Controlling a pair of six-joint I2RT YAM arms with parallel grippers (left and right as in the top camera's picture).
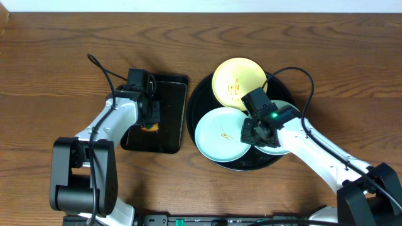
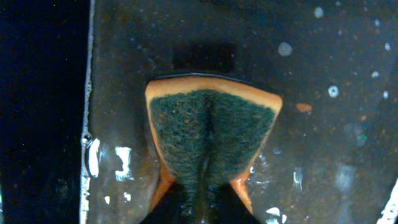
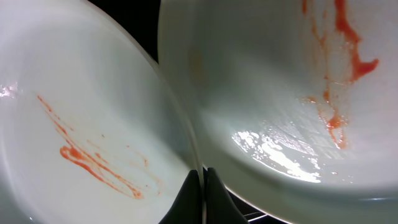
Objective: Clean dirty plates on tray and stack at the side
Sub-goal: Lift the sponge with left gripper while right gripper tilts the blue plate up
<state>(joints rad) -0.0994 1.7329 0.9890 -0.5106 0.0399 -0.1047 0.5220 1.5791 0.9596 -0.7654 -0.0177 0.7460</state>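
The round black tray (image 1: 201,94) holds three plates. The pale yellow plate (image 1: 239,80) lies at its far side and bears an orange smear. A pale blue plate (image 1: 220,135) lies at the tray's left front, also smeared. Another pale blue plate (image 1: 284,108) is mostly hidden under my right arm. My right gripper (image 1: 250,132) is shut on the right rim of the left pale blue plate (image 3: 81,124), fingertips (image 3: 202,180) pinching its edge. A second smeared plate (image 3: 280,81) sits close beside it. My left gripper (image 1: 149,122) is closing on an orange sponge with a green scouring face (image 2: 211,130).
A smaller rectangular black tray (image 1: 171,107) lies left of the round tray. Its wet, spotted floor (image 2: 323,74) is under the sponge. Bare wood-grain tabletop (image 1: 56,69) surrounds both trays. A black cable loops over the round tray's right side (image 1: 308,81).
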